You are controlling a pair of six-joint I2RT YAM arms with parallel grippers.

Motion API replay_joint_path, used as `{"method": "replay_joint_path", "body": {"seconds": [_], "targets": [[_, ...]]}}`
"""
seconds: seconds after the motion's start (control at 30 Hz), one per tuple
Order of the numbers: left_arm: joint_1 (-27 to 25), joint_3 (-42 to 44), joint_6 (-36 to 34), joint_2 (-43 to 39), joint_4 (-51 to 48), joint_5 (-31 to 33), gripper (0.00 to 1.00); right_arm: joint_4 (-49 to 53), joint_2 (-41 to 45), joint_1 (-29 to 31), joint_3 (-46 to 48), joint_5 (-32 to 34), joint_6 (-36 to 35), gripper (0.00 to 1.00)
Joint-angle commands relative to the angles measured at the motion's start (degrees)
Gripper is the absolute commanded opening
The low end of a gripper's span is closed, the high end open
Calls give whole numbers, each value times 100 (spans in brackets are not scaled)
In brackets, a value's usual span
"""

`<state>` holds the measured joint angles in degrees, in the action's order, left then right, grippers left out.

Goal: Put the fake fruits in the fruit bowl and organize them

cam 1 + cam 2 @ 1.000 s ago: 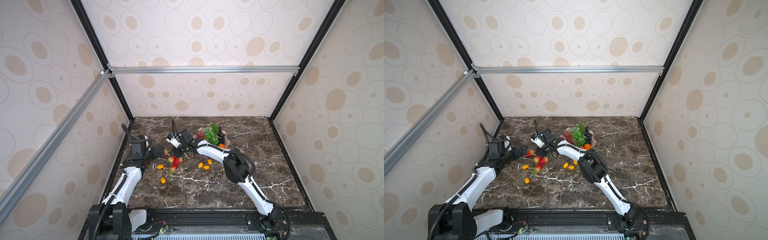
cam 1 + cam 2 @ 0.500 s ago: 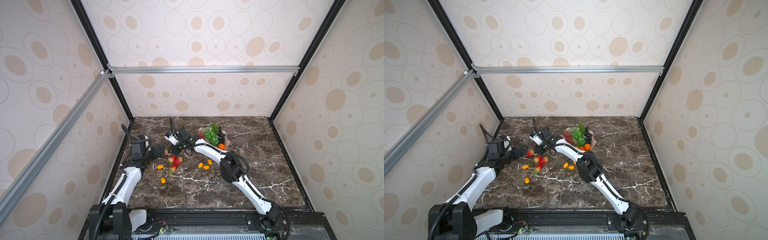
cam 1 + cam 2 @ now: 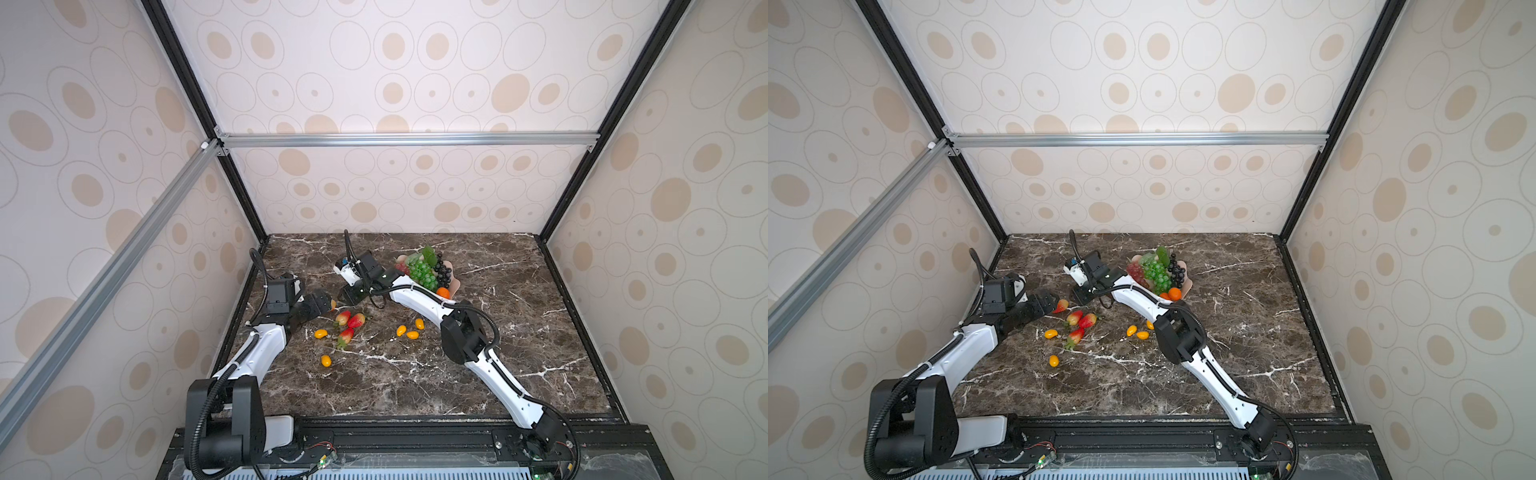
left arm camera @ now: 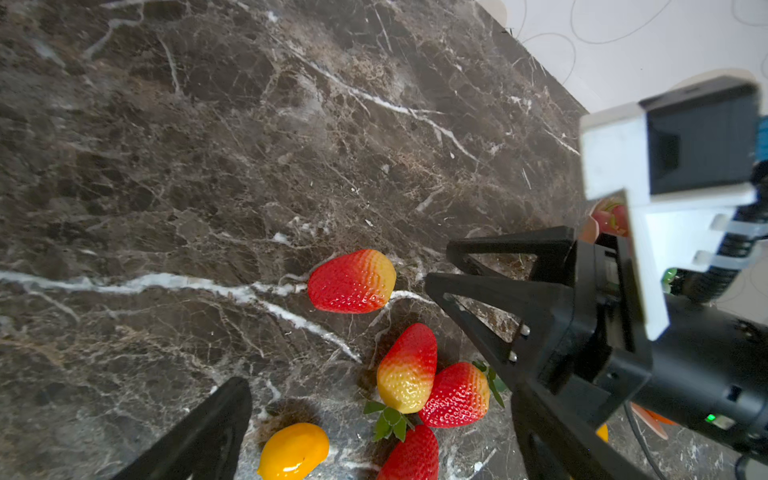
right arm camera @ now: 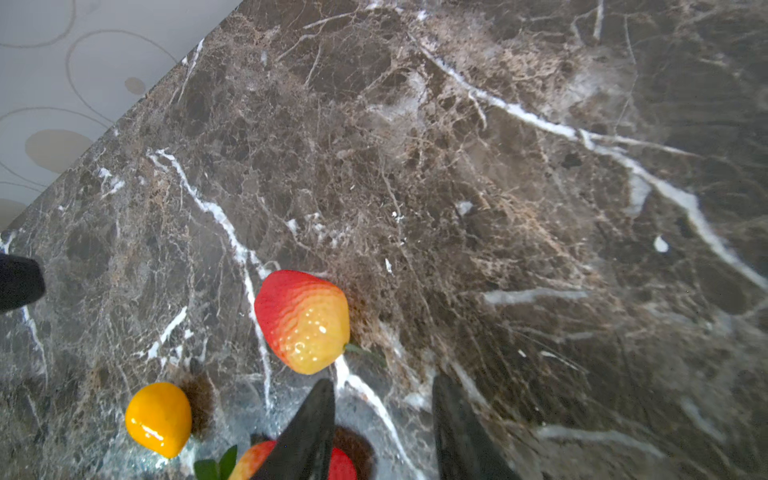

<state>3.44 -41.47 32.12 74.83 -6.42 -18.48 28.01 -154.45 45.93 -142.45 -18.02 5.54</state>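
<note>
**Both grippers stand open on either side of one strawberry**

The right gripper (image 3: pixel 1082 296) reaches across to the left half of the marble table (image 3: pixel 1225 374), its jaws parted with nothing between them. A lone strawberry (image 3: pixel 1061 306) lies on the table just left of its fingertips, close but not touching. The left gripper (image 3: pixel 1045 300) sits just left of that same fruit, jaws spread wide and empty, with the strawberry ahead of its tips.

Three more strawberries (image 3: pixel 356 320) cluster just nearer, and five yellow ovals (image 3: pixel 320 333) are scattered across the near-left table. The fruit bowl (image 3: pixel 455 284) stands farther back, to the right of both grippers. It holds green grapes (image 3: pixel 422 272), black grapes (image 3: pixel 442 268) and a tangerine (image 3: pixel 443 292).

In a top view the left gripper hides most of the lone strawberry. The right arm (image 3: pixel 419 301) covers the bowl's near-left rim, and the red bunch behind it is barely visible. The grapes hide the bowl's floor. The right wrist view cuts off that gripper's fingers (image 5: pixel 311 428) at the frame edge.
</note>
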Motion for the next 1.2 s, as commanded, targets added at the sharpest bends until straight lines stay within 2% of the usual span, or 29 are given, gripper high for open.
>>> {"method": "replay_joint_path", "body": {"seconds": [0.0, 0.23, 0.43, 1.17], "targets": [[35, 20, 559, 29, 461, -187, 98, -116, 161, -23, 144, 151, 166, 44], [-18, 300, 1129, 282, 1039, -481, 98, -225, 461, -51, 505, 457, 268, 46], [-66, 234, 1259, 568, 1225, -479, 98, -632, 999, -52, 1315, 521, 254, 46], [-179, -88, 1554, 1772, 1846, -694, 98, -1495, 2696, -57, 3186, 842, 266, 46]]}}
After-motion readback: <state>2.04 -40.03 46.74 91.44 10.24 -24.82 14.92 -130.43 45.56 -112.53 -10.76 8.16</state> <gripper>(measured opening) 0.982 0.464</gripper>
